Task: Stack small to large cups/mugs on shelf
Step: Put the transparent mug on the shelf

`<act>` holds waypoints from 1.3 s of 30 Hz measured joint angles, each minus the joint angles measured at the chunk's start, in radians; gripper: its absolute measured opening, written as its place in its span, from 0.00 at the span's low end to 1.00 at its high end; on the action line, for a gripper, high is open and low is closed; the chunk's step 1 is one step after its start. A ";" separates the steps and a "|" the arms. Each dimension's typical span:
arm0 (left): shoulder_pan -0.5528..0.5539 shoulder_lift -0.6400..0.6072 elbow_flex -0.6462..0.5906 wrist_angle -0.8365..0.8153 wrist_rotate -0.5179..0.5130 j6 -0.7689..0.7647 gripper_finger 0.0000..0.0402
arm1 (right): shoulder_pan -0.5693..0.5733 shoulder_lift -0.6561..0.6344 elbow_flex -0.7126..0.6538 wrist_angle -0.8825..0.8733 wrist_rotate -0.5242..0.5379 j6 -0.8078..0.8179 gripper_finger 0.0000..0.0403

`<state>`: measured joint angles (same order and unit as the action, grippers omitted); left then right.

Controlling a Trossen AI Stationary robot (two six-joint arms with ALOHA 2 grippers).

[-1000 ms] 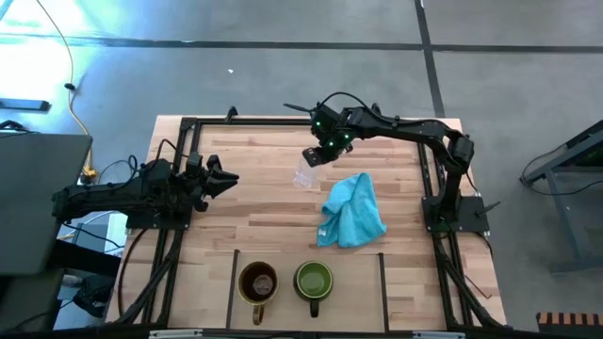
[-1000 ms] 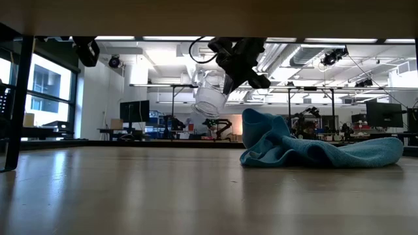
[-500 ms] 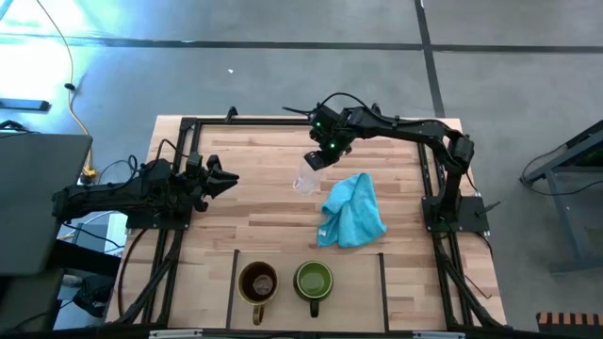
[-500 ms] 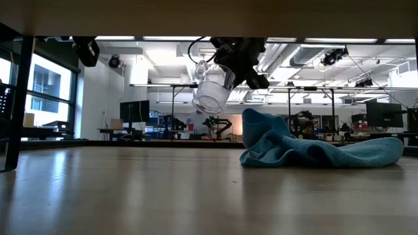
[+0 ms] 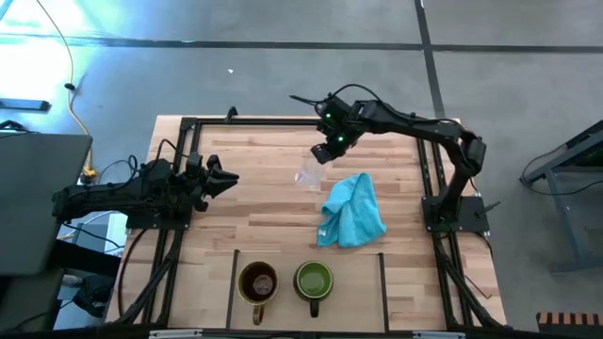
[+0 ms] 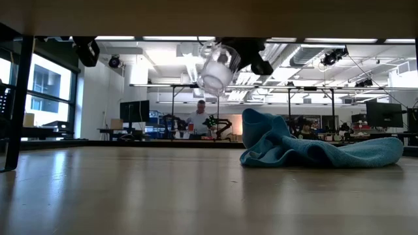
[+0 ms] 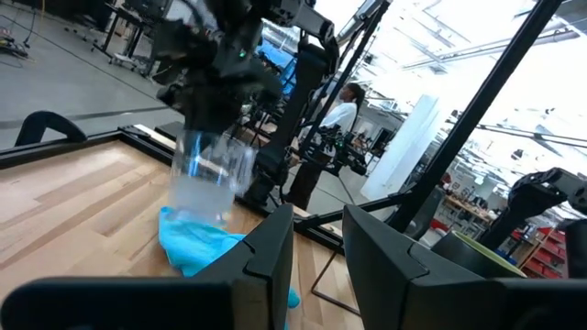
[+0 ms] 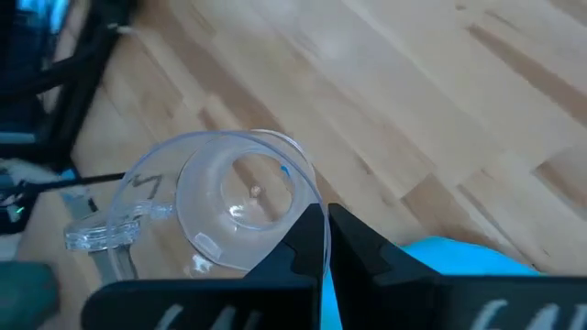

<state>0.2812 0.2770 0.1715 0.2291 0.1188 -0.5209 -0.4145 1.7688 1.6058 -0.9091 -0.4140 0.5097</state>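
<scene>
My right gripper (image 5: 327, 151) is shut on the clear glass cup (image 5: 308, 174), held high over the table's far middle; the cup also shows in the low view (image 6: 217, 65) and the left wrist view (image 7: 213, 174). The brown mug (image 5: 257, 282) and the green mug (image 5: 314, 280) stand upright side by side on the shelf (image 5: 353, 287) at the near edge. My left gripper (image 5: 229, 177) waits open at the table's left side, above the wood. My right gripper pinches the glass cup's rim wall (image 8: 303, 206) between its two fingers, on the side away from the clear handle (image 8: 101, 229). The fingers come from above, slanting down. The cup is lifted clear of the table and hangs tilted below the fingers.
A crumpled turquoise cloth (image 5: 353, 212) lies on the table just right of and below the held cup, also seen in the low view (image 6: 313, 150). Black frame rails (image 5: 179, 188) run along the table's sides. A person (image 6: 199, 117) stands in the room beyond.
My right gripper has risen and drifted slightly toward the table's far right, carrying the glass cup higher above the wood. The cup has stayed tilted in the hold.
</scene>
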 joint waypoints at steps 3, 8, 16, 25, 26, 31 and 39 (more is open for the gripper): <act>0.000 0.000 0.000 0.000 0.000 0.000 0.21 | 0.001 -0.030 0.000 -0.001 -0.042 -0.018 0.00; 0.000 0.000 0.000 0.000 0.000 0.000 0.21 | 0.000 -0.084 0.000 -0.009 -0.090 -0.032 0.00; 0.000 0.000 0.000 0.000 0.000 0.000 0.21 | 0.000 -0.173 0.000 -0.038 -0.140 -0.047 0.00; 0.000 0.000 0.000 0.001 0.000 -0.001 0.21 | 0.000 -0.284 0.000 -0.122 -0.183 -0.066 0.00; 0.000 0.000 0.000 0.002 0.000 -0.001 0.21 | 0.000 -0.296 0.000 -0.130 -0.183 -0.066 0.00; 0.000 0.000 0.000 0.007 0.000 -0.001 0.21 | 0.006 -0.354 0.000 -0.161 -0.191 -0.066 0.00; 0.000 0.000 0.000 0.007 0.000 -0.015 0.21 | 0.062 -0.416 0.000 -0.214 -0.209 -0.074 0.00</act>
<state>0.2810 0.2771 0.1712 0.2363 0.1184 -0.5363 -0.3528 1.3532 1.6058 -1.1231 -0.6227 0.4359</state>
